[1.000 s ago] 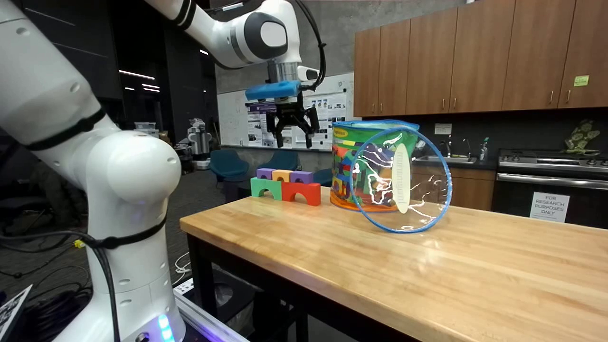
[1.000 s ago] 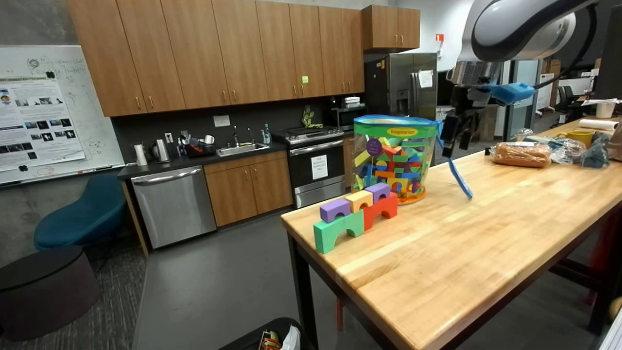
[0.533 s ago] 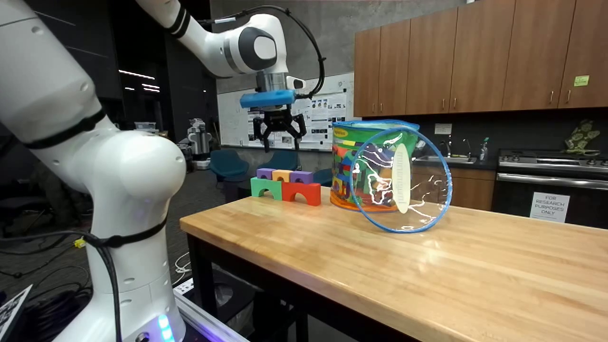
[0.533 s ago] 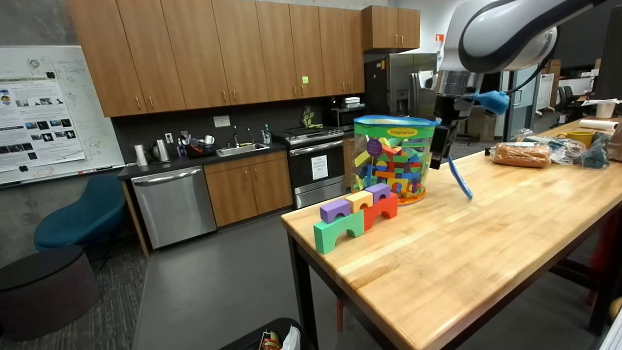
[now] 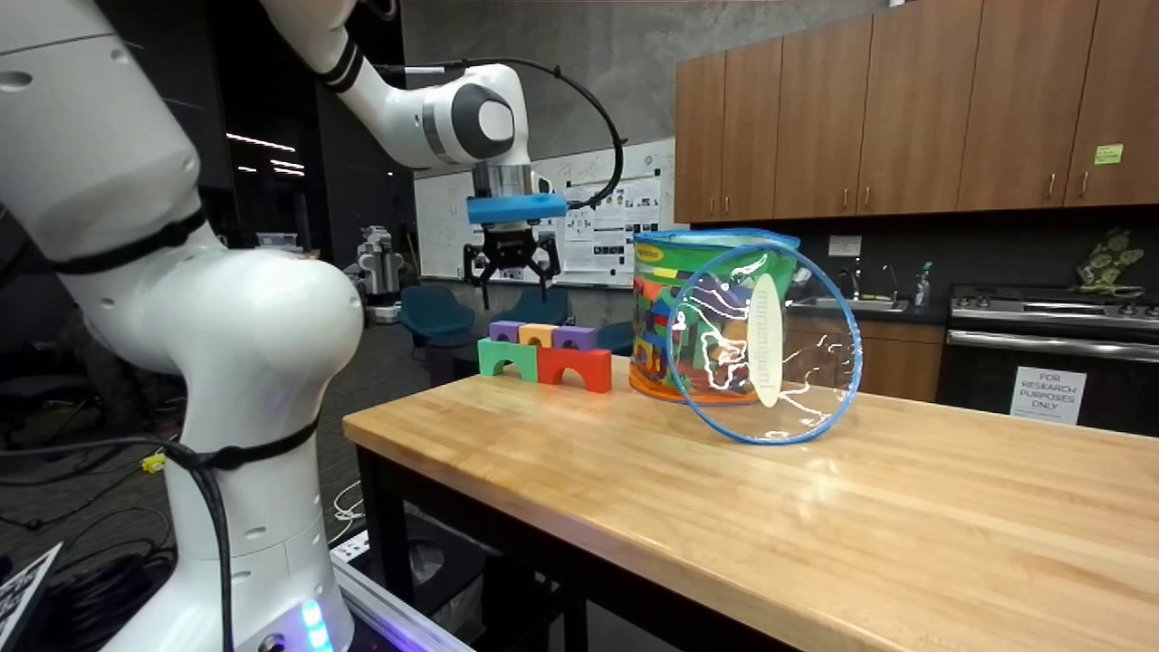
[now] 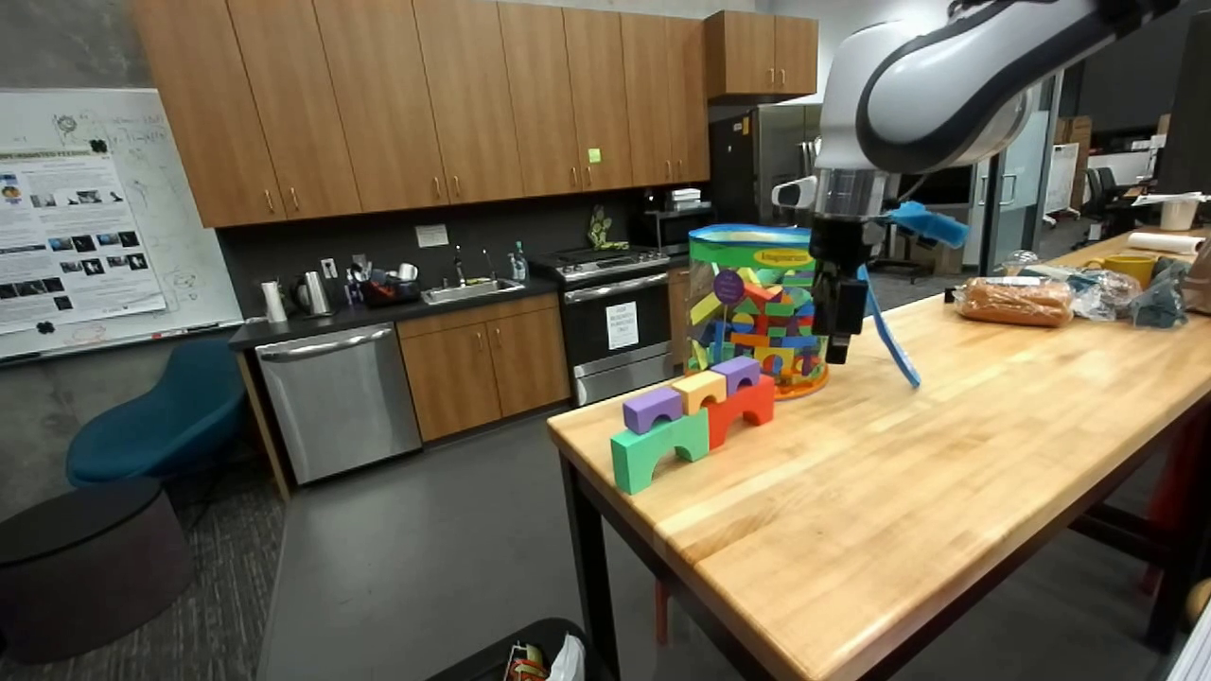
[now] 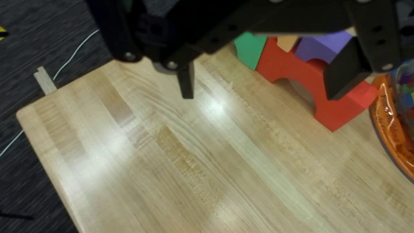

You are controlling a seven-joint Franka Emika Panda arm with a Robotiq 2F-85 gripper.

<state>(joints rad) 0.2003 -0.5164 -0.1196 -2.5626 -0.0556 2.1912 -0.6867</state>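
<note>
Hand (image 5: 514, 296) wide open, nothing in grip, hangs over table (image 7: 181, 194). Nearest to it, lower & off to 1 side: red block (image 5: 575, 359) & green block (image 5: 507, 348), side by side, w/ tan block (image 5: 538, 330) btwn 2 purple blocks (image 5: 576, 332) on top. Bit farther from hand: tub (image 6: 733, 253) & tilted clear lid (image 5: 765, 340) just by it. Well away from hand, far down table: bread (image 6: 1015, 301) & yellow mug (image 6: 1131, 270).
</note>
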